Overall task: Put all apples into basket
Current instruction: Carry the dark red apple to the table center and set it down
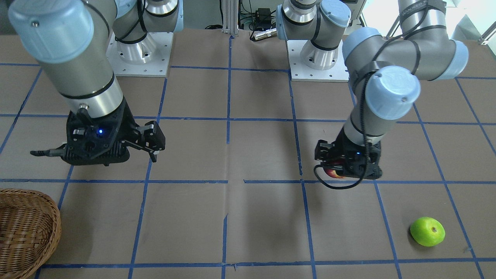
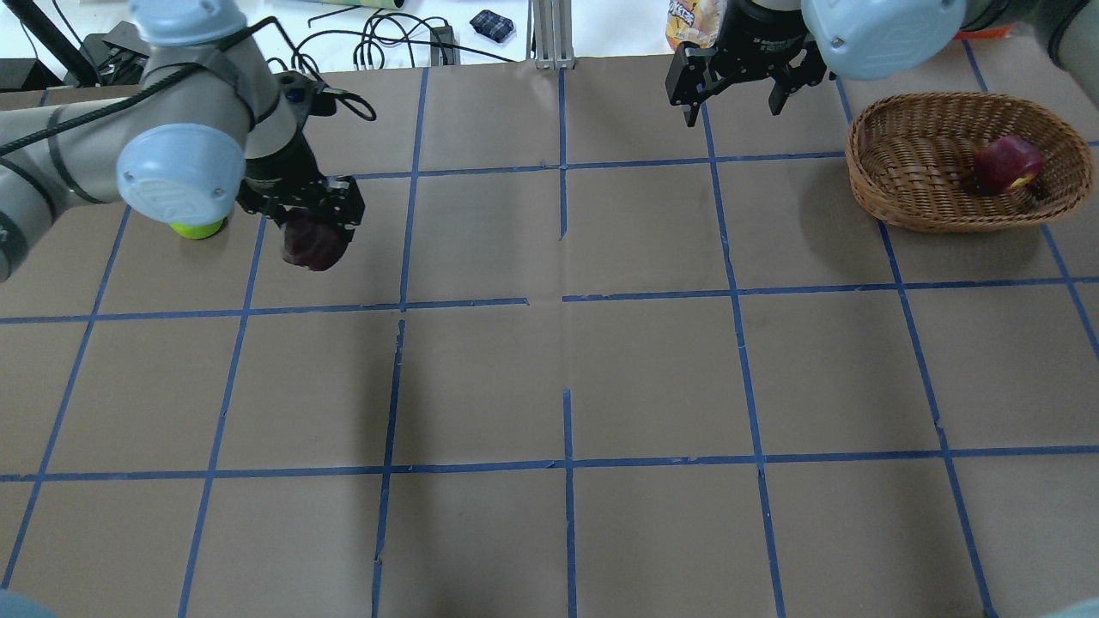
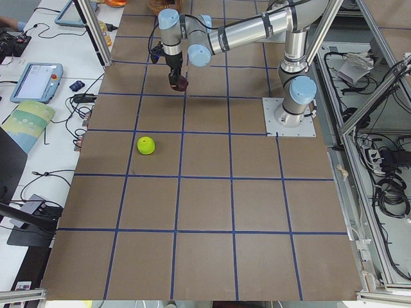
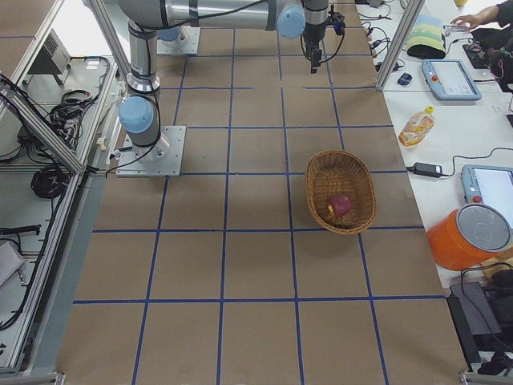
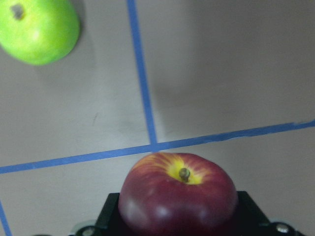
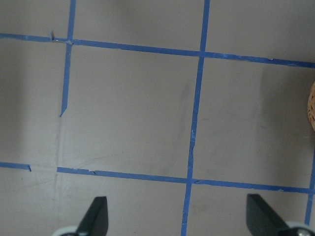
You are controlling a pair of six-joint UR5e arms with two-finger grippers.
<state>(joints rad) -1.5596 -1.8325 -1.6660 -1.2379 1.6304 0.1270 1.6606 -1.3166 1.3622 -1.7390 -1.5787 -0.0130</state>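
My left gripper point(image 2: 311, 225) is shut on the dark maroon apple point(image 2: 315, 245) and holds it above the table at the far left; the left wrist view shows this apple point(image 5: 178, 196) with a yellow patch around its stem. The green apple point(image 2: 199, 228) lies on the table just left of it, partly hidden by my left arm; the front view shows it in the open point(image 1: 427, 231). The wicker basket point(image 2: 910, 184) stands at the far right with the red apple point(image 2: 1004, 165) inside. My right gripper point(image 2: 737, 101) is open and empty, left of the basket.
An orange bottle point(image 2: 694, 21) stands just beyond the table's far edge by my right gripper. Cables and tablets lie on the side benches. The two arm bases point(image 1: 139, 50) point(image 1: 317, 58) sit at my edge of the table. Blue tape lines grid the brown table point(image 2: 567, 378).
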